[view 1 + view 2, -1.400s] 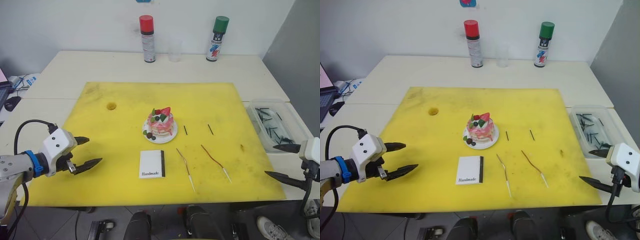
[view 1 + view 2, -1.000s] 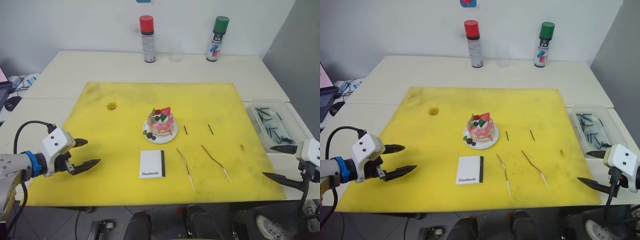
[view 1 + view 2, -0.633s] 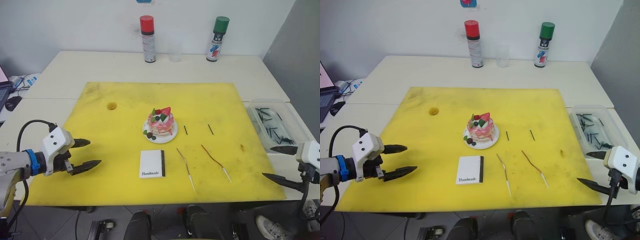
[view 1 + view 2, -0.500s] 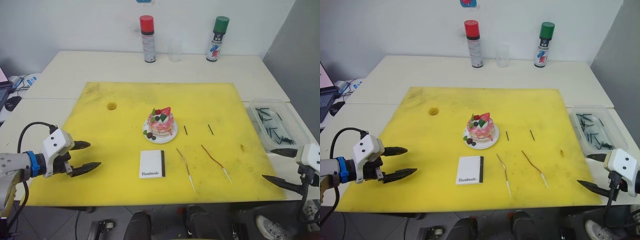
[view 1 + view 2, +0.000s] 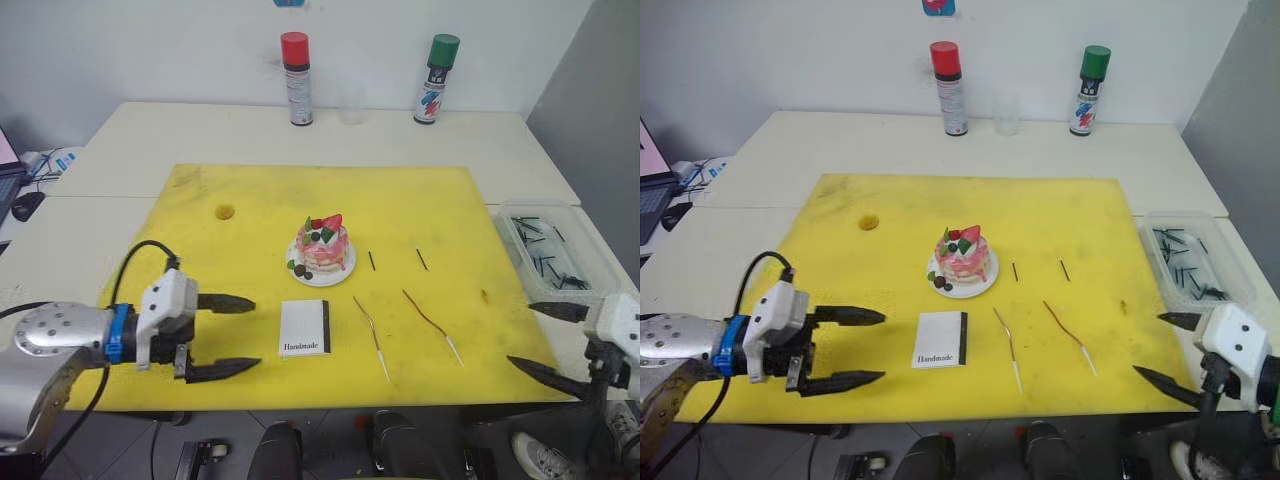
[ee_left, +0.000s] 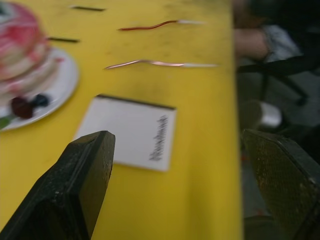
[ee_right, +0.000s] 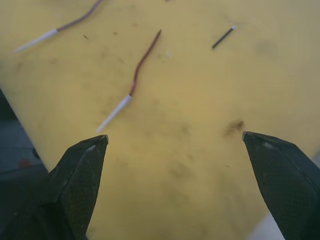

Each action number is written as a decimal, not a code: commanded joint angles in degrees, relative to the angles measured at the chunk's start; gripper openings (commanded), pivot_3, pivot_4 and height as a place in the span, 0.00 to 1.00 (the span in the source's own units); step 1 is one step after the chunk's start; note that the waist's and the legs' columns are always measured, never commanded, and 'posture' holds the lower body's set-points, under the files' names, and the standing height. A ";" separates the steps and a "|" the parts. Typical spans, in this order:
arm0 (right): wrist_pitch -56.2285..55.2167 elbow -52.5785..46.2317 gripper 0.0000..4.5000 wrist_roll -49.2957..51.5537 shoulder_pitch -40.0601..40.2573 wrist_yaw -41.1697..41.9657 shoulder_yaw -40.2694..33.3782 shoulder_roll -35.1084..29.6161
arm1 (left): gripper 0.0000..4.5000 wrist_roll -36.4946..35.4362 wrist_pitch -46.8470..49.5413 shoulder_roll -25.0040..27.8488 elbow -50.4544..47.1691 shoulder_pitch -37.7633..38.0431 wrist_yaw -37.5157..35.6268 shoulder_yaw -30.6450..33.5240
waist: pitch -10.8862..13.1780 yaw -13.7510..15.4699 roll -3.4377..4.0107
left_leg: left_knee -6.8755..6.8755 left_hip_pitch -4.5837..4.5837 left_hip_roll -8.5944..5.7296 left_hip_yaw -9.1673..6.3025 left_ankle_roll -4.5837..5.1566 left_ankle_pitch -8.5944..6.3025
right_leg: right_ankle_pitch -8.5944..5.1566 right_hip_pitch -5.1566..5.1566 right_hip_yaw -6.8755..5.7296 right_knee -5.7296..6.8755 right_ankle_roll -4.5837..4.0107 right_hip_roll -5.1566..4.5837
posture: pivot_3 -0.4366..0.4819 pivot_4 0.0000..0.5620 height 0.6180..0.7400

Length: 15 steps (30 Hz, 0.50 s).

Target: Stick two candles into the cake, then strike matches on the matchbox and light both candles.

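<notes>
From my head camera, a yellow mat (image 5: 250,200) covers most of a pale table (image 5: 150,130). The cake (image 5: 321,243) sits on its small white plate near the middle of the mat. The matchbox (image 5: 304,327) lies flat toward the mat's near edge, just in front of the cake. Two candles (image 5: 370,325) (image 5: 431,326) lie flat on the mat beside the matchbox, toward the right edge, apart from each other. Two matches (image 5: 371,261) (image 5: 421,259) lie farther back, between the candles and the cake's level. My left gripper (image 5: 245,334) hovers over the mat's near left part, fingers spread wide and holding nothing, pointing toward the matchbox. My right gripper (image 5: 525,337) is at the mat's near right corner, fingers also spread wide and empty. A clear tray (image 5: 520,245) of dark sticks rests off the mat's right edge. A red-capped can (image 5: 294,77) and a green-capped can (image 5: 436,78) stand at the table's far edge. My left wrist camera looks past my parted fingers (image 6: 75,190) at the matchbox (image 6: 131,131), with the cake (image 6: 22,55) and both candles beyond it. My right wrist camera looks between my parted fingers (image 7: 75,185) at both candles (image 7: 132,82) and one match (image 7: 223,37) on the mat.
</notes>
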 commanded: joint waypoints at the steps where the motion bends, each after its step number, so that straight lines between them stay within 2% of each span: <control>1: 11.85 -7.81 1.00 1.75 -1.03 -8.41 2.55 0.57 | 1.00 -0.26 -1.80 -0.59 -1.84 -2.82 -1.48 -3.51 | -0.01 0.00 -0.02 | 0.01 0.00 0.01 0.00 0.00 0.00 | 0.00 0.00 0.01 -0.02 0.00 0.01 | 0.48 0.27 1.00; 7: 23.82 -10.76 1.00 4.29 -8.20 -20.09 12.98 6.38 | 1.00 -0.42 -2.23 -3.91 -1.72 -7.12 -0.46 -7.96 | -0.03 -0.08 -0.05 | 0.23 -0.03 0.04 0.02 0.00 0.00 | 0.00 0.02 0.06 -0.01 0.00 0.04 | 0.48 0.27 1.00; 15: 27.55 -9.23 1.00 2.62 -11.44 -27.14 20.67 10.80 | 1.00 -1.08 -1.60 -5.61 -2.45 -8.74 0.71 -9.87 | -0.03 -0.12 -0.04 | 0.21 -0.11 0.06 -0.01 0.00 0.00 | 0.00 -0.01 0.02 -0.02 0.00 0.07 | 0.48 0.27 1.00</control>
